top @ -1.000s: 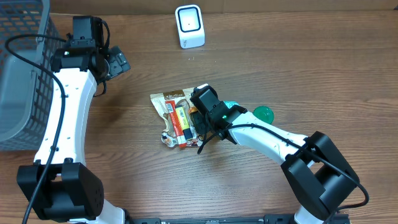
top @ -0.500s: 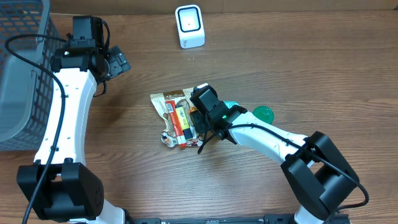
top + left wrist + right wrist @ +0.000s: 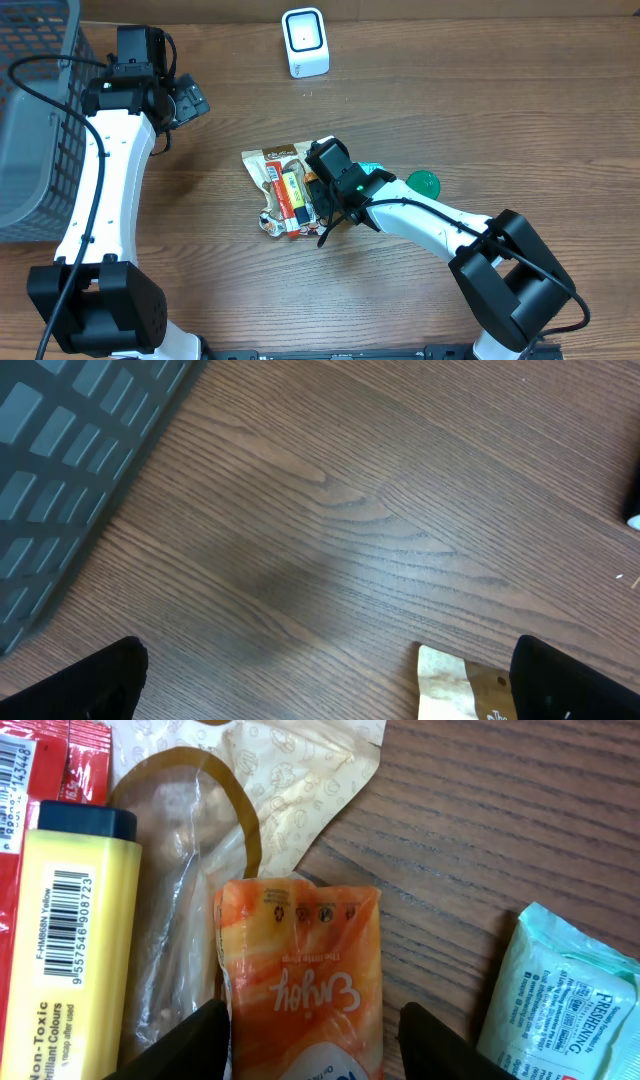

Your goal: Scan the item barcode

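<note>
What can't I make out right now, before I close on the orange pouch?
Orange pouch: no barcode shows in the right wrist view; its lower end runs off the bottom edge.
Grip: the right hand straddles the pouch, but any contact is cut off by the bottom edge.
Overhead: that hand covers most of the pouch.
Green wipes pack: cropped by the right edge, right wrist view.

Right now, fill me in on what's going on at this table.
The right arm is down over a heap of packets, its jaws open either side of a glossy orange sachet, not gripping it. The left arm hangs near the grey mesh basket, jaws open and empty. The white barcode scanner stands at the far edge, nothing held to it yet.
</note>
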`<action>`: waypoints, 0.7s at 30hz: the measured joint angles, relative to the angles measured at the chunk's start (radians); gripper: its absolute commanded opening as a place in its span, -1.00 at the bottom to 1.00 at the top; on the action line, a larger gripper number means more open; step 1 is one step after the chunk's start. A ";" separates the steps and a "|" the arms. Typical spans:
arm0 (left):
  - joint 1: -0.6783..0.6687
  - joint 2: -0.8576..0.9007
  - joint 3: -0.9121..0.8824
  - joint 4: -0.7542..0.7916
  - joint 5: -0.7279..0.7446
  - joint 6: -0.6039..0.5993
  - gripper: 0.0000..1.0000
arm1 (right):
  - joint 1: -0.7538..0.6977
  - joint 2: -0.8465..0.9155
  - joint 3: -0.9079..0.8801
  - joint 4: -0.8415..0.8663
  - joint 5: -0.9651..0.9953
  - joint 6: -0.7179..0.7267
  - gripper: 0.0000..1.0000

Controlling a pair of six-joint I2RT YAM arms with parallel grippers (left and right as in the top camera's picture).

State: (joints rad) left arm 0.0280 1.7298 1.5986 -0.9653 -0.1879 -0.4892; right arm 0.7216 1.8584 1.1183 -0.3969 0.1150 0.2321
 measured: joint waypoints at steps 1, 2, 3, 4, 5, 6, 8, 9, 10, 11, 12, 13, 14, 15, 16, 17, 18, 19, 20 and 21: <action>0.000 0.000 0.000 0.000 0.000 0.000 1.00 | 0.000 0.001 0.000 0.000 -0.001 0.000 0.05; 0.000 0.000 0.000 0.000 0.000 0.000 1.00 | 0.000 0.002 0.000 0.000 -0.002 -0.001 0.04; 0.000 0.000 0.000 0.000 0.000 0.000 1.00 | 0.000 0.006 0.000 0.002 -0.003 0.000 0.04; 0.000 0.000 0.000 0.000 0.000 0.000 1.00 | 0.000 0.011 0.000 0.003 -0.004 0.000 0.04; 0.000 0.000 0.000 0.000 0.000 0.000 1.00 | 0.000 0.021 0.000 0.004 -0.004 0.000 0.04; 0.000 0.000 0.000 0.000 0.000 0.000 1.00 | 0.000 0.032 0.000 0.005 -0.007 0.000 0.03; 0.000 0.000 0.000 0.000 0.000 0.000 1.00 | 0.000 0.052 0.000 0.009 -0.017 0.000 -0.04; 0.000 0.000 0.000 0.000 0.000 0.000 1.00 | 0.000 0.059 0.000 0.012 -0.022 0.000 -0.09; 0.000 0.000 0.000 0.000 0.000 0.000 1.00 | 0.000 0.064 0.000 0.013 -0.024 0.000 -0.16; 0.000 0.000 0.000 0.000 0.000 0.000 1.00 | 0.000 0.064 0.000 0.014 -0.026 0.001 -0.21; 0.000 0.000 0.000 0.000 0.000 0.000 1.00 | 0.000 0.063 0.000 0.014 -0.030 0.003 -0.22; 0.000 0.000 0.000 0.000 0.000 0.000 1.00 | -0.001 0.063 0.000 0.013 -0.033 0.002 -0.23; 0.000 0.000 0.000 0.000 0.000 0.000 1.00 | -0.002 0.063 0.002 0.009 -0.038 0.003 -0.24; 0.000 0.000 0.000 0.000 0.000 0.000 1.00 | -0.003 0.061 0.005 0.002 -0.042 0.003 -0.24; 0.000 0.000 0.000 0.000 0.000 0.000 1.00 | -0.005 0.059 0.008 -0.006 -0.051 0.004 -0.24; 0.000 0.000 0.000 0.000 0.000 0.000 1.00 | -0.009 0.053 0.010 -0.022 -0.063 0.012 -0.24; 0.000 0.000 0.000 0.000 0.000 0.000 0.99 | -0.011 0.049 0.011 -0.029 -0.069 0.018 -0.24; 0.000 0.000 0.000 0.000 0.000 0.000 1.00 | -0.015 0.043 0.011 -0.036 -0.084 0.025 -0.24; 0.000 0.000 0.000 0.000 0.000 0.000 1.00 | -0.020 0.037 0.011 -0.040 -0.095 0.030 -0.23; 0.000 0.000 0.000 0.000 0.000 0.000 1.00 | -0.029 0.031 0.011 -0.042 -0.121 0.035 -0.21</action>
State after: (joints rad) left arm 0.0280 1.7298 1.5986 -0.9653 -0.1879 -0.4892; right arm 0.6930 1.8889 1.1297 -0.4385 -0.0055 0.2676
